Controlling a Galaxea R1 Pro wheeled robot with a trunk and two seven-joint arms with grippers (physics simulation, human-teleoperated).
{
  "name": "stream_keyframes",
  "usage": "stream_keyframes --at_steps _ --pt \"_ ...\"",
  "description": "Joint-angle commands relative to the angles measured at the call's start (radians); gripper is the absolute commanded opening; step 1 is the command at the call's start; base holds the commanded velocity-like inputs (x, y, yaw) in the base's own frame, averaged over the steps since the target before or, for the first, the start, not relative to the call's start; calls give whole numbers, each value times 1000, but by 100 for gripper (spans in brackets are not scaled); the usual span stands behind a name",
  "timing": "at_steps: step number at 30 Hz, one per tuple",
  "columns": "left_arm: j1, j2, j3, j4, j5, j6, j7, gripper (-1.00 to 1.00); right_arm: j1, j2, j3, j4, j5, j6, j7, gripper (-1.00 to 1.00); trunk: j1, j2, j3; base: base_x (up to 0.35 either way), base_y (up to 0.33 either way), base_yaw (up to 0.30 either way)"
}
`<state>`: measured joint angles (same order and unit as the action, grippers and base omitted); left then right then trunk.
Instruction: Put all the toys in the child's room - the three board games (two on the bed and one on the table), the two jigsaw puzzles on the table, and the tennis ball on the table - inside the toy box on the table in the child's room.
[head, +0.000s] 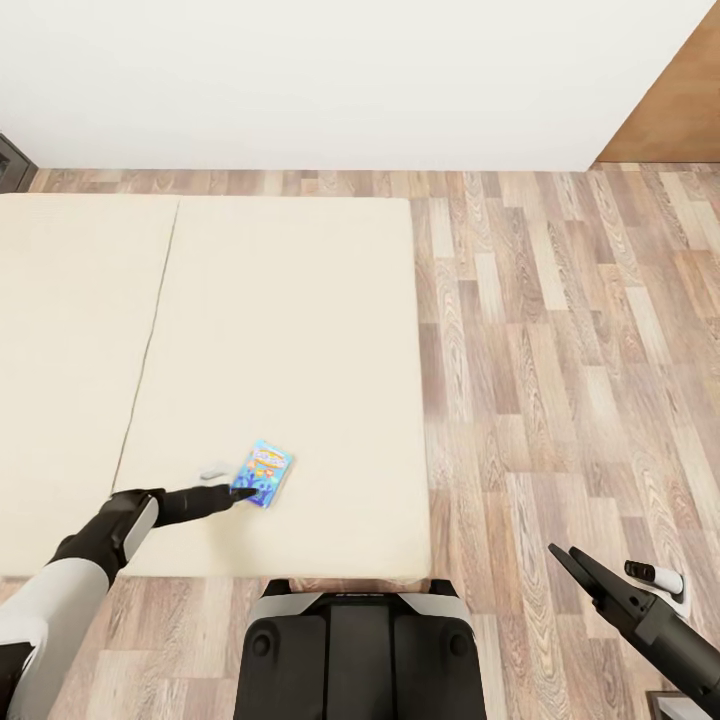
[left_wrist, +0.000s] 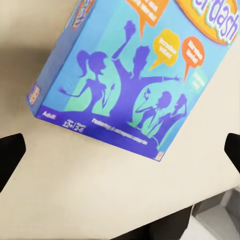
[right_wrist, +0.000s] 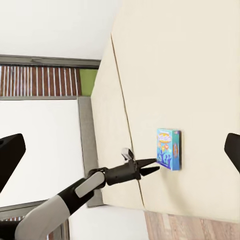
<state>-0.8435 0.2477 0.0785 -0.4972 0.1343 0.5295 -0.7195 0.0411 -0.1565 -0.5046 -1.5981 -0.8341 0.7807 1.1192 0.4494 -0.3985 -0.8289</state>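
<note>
A small blue board game (head: 263, 473) lies flat on the beige mattress of the bed (head: 290, 320), near its front edge. My left gripper (head: 240, 492) reaches low over the mattress, with its tips at the box's near-left edge. In the left wrist view the blue box (left_wrist: 135, 70) looms close ahead of the open left gripper (left_wrist: 120, 155), whose dark fingertips (left_wrist: 10, 160) stand wide apart with nothing between them. My right gripper (head: 575, 565) hangs open over the floor to the right of the bed. From there I see the blue box (right_wrist: 168, 148) and the left gripper (right_wrist: 150, 168).
A seam (head: 150, 340) runs along the mattress left of the box. Wood-plank floor (head: 570, 350) stretches right of the bed up to a white wall (head: 320, 80). A brown panel (head: 680, 100) stands at the far right. My dark base (head: 355, 650) is against the bed's front edge.
</note>
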Motion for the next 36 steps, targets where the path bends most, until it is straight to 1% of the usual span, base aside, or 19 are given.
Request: stream_keyframes --at_steps 1,4,8,17,22,27,28,32,36 --pt "-2 3 2 -1 4 13 -2 100 0 0 0 0 -5 6 -1 100 1 -1 -1 0 0 0" --pt "-9 14 4 -3 4 37 3 100 0 0 0 0 -5 6 -1 100 1 -1 -1 0 0 0" --pt "-18 17 4 -4 4 48 10 100 0 0 0 0 -5 6 -1 100 1 -1 -1 0 0 0" --pt "-44 18 6 -4 3 55 26 100 0 0 1 0 -5 6 -2 100 1 -1 -1 0 0 0" --pt "-56 14 6 -5 3 56 37 100 0 0 1 0 -5 6 -2 100 1 -1 -1 0 0 0" --pt "-70 8 4 -5 1 55 73 100 0 0 1 0 -5 5 -2 100 1 -1 -1 0 0 0" --pt "-73 5 4 -5 0 52 94 100 0 0 1 0 -5 6 -2 100 1 -1 -1 0 0 0" --pt "-77 -1 3 -5 -1 43 143 100 0 0 1 0 -5 6 -2 100 1 -1 -1 0 0 0" --pt "-78 -4 4 -5 -1 38 165 100 0 0 1 0 -5 6 -1 100 1 -1 -1 0 0 0"
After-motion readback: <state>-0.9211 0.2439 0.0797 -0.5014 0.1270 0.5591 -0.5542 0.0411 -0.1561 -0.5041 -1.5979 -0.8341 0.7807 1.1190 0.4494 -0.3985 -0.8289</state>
